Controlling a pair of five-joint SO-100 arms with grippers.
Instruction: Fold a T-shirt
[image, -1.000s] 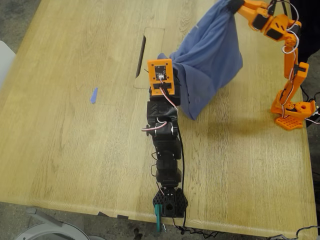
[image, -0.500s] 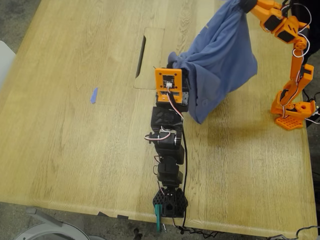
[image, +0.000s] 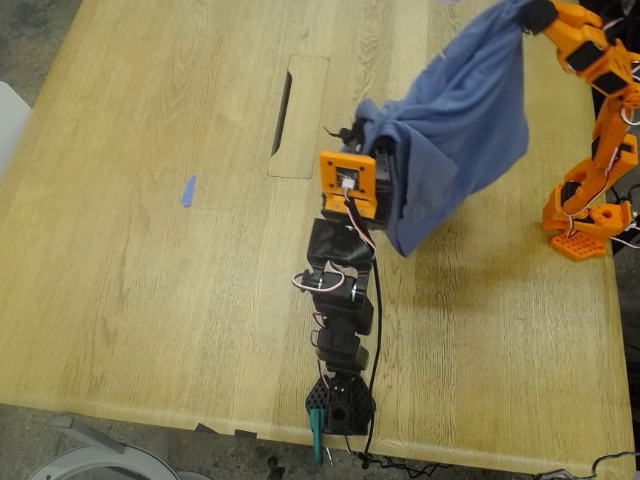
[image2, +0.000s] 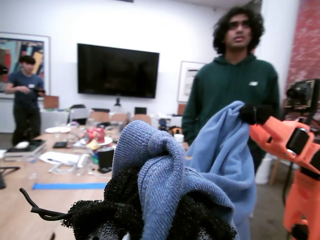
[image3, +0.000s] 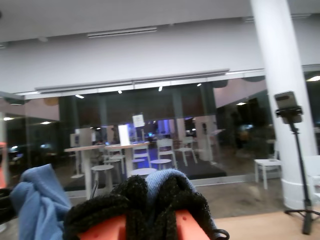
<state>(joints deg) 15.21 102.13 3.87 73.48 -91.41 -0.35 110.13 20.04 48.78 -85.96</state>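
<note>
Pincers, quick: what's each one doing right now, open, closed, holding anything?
My first gripper: pincer closed on a bunch of the T-shirt, lifted off the table.
My second gripper: pincer closed on another part of the same shirt.

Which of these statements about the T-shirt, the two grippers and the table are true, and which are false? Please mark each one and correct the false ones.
1. The T-shirt lies flat on the table. False: it hangs in the air between the two grippers.
2. My first gripper is shut on a bunch of the T-shirt. True.
3. My second gripper is open and empty. False: blue cloth sits pinched between its dark padded fingers.
4. A small blue strip lies on the table toward the exterior view's left. True.
5. The black arm holds the T-shirt higher than the orange arm does. False: the orange arm's end is higher.
</note>
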